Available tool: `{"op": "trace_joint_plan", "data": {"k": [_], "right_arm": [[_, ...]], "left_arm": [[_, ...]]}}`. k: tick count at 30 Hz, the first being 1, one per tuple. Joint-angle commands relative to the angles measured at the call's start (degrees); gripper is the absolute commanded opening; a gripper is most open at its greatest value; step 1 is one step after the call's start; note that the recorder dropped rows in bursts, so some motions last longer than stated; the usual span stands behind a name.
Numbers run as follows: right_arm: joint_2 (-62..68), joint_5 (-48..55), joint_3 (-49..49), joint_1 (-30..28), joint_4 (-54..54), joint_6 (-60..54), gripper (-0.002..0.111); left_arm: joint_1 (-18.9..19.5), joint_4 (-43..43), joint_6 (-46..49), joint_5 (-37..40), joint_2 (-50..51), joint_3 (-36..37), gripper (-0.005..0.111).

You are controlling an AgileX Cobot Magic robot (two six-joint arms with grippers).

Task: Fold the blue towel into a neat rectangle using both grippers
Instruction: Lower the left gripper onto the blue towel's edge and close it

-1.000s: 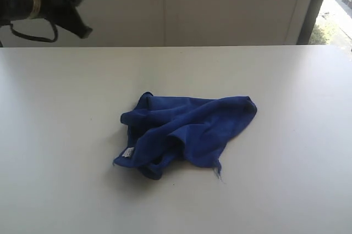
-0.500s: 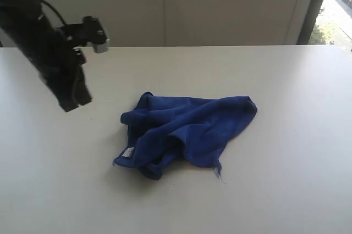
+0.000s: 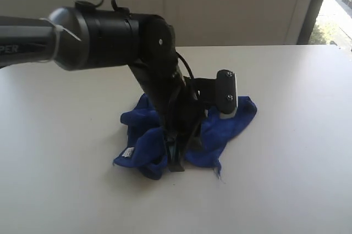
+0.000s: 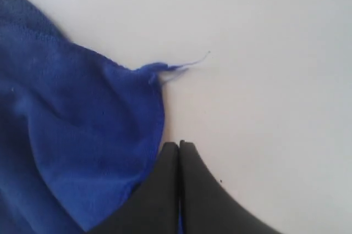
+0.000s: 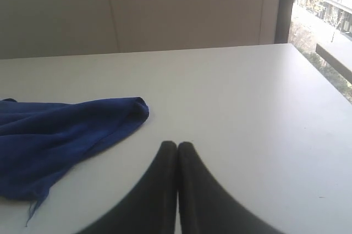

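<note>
Table (image 3: 286, 162): blue towel (image 4: 82, 135) below left fingers (image 4: 162, 190).

Fuzzy, soft cloth blue towel (image 3: 237, 123) lies on smooth matt table (image 3: 300, 162).

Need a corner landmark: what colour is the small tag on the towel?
The tag is white, on the blue towel; best seen in the exterior view.

Left arm (image 3: 110, 22), a second ago high at the far-left corner, then lower beside the cloth, now reaches across the middle. Left gripper (image 3: 175, 162) has come down above the near edge of the blue towel (image 3: 234, 121), jaws pressed together, near the loose thread (image 4: 190, 65). Arm now hides the towel's centre.
</note>
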Motion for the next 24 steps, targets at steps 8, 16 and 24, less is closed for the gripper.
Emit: {"op": "trace_joint_plan", "data": {"k": [8, 16, 24], "right_arm": [[-0.1, -0.6, 0.1, 0.2, 0.4, 0.4, 0.000], [-0.1, -0.6, 0.1, 0.2, 0.8, 0.4, 0.000], [-0.1, -0.6, 0.1, 0.2, 1.0, 0.4, 0.000]], "left_arm": [[-1.7, -9.0, 8.2, -4.7, 5.3, -0.3, 0.022], [-1.7, -9.6, 9.7, -12.0, 9.6, -0.3, 0.058], [-1.7, -9.3, 10.4, -16.8, 12.1, -0.3, 0.049]]}}
